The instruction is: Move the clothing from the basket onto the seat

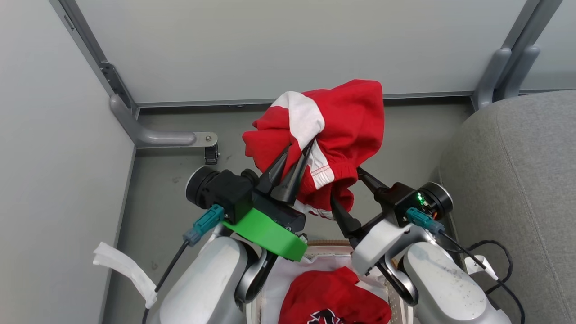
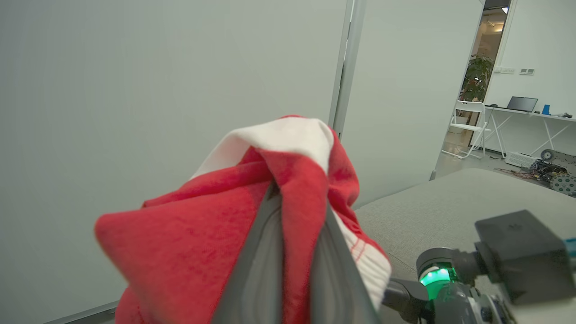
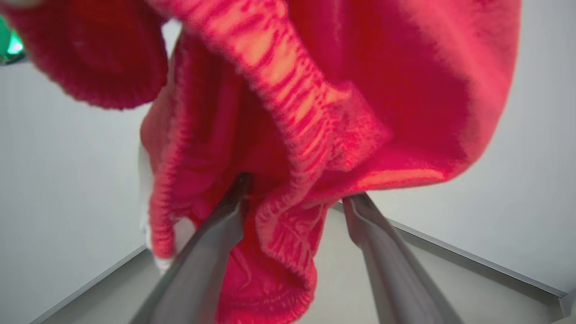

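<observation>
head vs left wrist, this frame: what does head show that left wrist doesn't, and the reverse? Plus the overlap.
Head view's own: the basket below the arms, the jersey lying in it, and the grey floor.

Left wrist view's own: a doorway to a room with a white chair, a laptop on a desk, and a plant.

Shared: the left gripper shut on the red shorts, the right gripper (open in the head view) at their lower edge, and the grey seat.

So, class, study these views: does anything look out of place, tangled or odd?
Yes. The shorts hang bunched from the shut left gripper, and loose cloth hangs between the fingers of the open right gripper, where it might snag. The jersey lies in the basket.
</observation>
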You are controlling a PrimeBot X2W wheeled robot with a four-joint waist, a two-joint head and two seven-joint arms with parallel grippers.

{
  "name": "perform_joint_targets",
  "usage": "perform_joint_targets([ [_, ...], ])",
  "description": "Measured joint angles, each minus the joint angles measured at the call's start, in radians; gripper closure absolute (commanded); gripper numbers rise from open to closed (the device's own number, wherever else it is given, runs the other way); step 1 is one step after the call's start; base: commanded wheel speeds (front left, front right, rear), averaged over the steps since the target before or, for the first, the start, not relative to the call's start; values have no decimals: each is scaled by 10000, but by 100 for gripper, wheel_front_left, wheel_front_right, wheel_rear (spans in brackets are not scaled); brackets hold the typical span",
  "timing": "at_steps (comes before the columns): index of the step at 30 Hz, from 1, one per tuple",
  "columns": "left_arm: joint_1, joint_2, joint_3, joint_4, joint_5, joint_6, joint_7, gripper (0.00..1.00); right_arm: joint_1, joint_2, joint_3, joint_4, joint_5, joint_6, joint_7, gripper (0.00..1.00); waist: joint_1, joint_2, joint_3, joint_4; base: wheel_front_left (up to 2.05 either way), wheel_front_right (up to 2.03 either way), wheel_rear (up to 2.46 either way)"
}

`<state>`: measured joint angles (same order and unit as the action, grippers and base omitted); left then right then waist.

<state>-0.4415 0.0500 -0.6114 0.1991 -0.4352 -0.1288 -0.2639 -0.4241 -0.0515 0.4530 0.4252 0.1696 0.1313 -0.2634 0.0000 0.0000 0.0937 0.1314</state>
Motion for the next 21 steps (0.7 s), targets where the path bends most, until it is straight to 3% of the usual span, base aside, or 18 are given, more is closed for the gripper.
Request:
perform_joint_targets([
  [1,0,0,-25,2,-19,0,0,100,-7,2,23,-8,104,0,2,69,0,0,3,24,0,0,0],
  [2,1,2,-48,8,-25,0,0,100,-24,12,36,-8,207,0,2,100,0,0,6,54,0,0,0],
  [14,12,2,15,117,15,0,0,100,47,19,50,-6,489,0,0,100,0,0,-6,-14,0,0,0],
  [15,17,2,42,115,50,0,2,69,51,21,36,-12,491,0,0,100,1,0,-7,-47,0,0,0],
  [16,22,2,67,113,84,0,0,30,63,23,10,-38,502,0,0,100,0,0,-8,-90,0,0,0],
  [17,32,4,69,105,102,0,0,0,85,23,-40,-90,514,0,2,100,0,0,-8,-139,0,0,0],
  [21,224,-2,194,244,157,0,0,0,327,23,-213,-330,690,0,2,100,0,1,-38,-406,0,0,0],
])
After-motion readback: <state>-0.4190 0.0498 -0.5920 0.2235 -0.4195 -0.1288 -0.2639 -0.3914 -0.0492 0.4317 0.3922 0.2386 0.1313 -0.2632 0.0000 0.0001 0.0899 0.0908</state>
